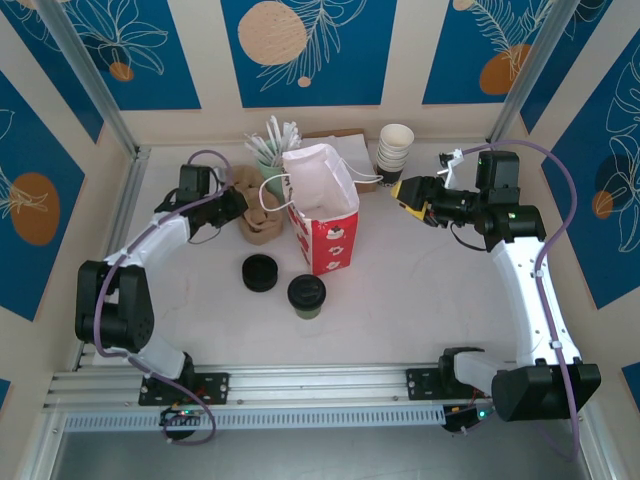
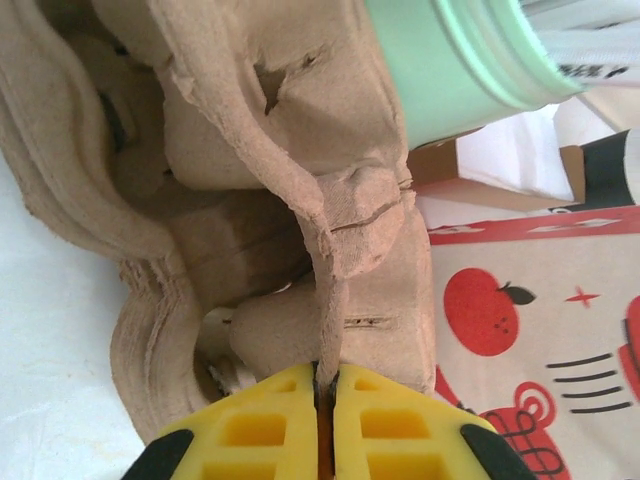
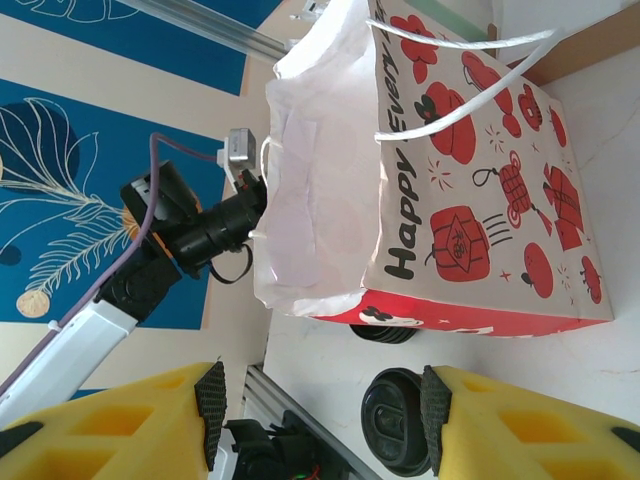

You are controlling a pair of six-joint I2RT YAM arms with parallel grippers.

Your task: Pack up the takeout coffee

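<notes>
top external view: takeout coffee (image 1: 306, 293) stands on the surface (image 1: 400, 290) at 6 o'clock of the bag (image 1: 322, 205), while left fingers (image 2: 270, 430) clamp a rib of the cup carrier (image 2: 330, 230), probably to pull one free, and right fingers (image 3: 500, 420) sit apart facing the bag.

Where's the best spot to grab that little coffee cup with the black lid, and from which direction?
Probably the dark cup wall just under the lid, coming from its right. The takeout coffee stands upright, so its round sides suit two fingers; the gift bag stands behind it and the lid stack to its left, while its right side is unobstructed.
</notes>
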